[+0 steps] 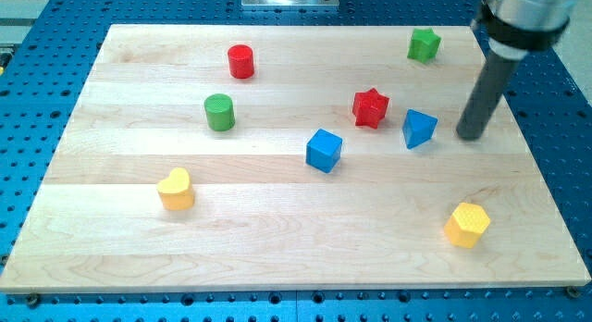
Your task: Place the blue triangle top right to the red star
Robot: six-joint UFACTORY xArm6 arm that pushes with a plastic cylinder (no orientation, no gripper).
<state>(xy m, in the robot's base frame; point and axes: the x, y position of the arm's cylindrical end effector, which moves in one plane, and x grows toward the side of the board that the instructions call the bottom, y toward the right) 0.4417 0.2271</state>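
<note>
Pale wooden board [277,257] carries all items, inspected from the view's bottom upward. Nearest: a yellow hexagonal block [467,224] at the view's lower right and a yellow heart-shaped block [175,189] at lower left. Mid-board: a blue cube [324,150], then the blue triangular block [419,128], which sits just beside the red star-shaped block [370,107], to its right and slightly lower. My tip [472,135] rests on the board near the blue triangle's right side, apart from it, with a clear gap; it is a plain rod (nothing to open or close, holding nothing). Further back: a green cylinder [219,112], a red cylinder [240,61] and a green star-shaped block [424,44]. Judgement: the triangle looks small, rigid and light, likely to slide readily and to pivot if struck near a corner. Contact is best made mid-face on its lower side, pushing toward the view's top.
</note>
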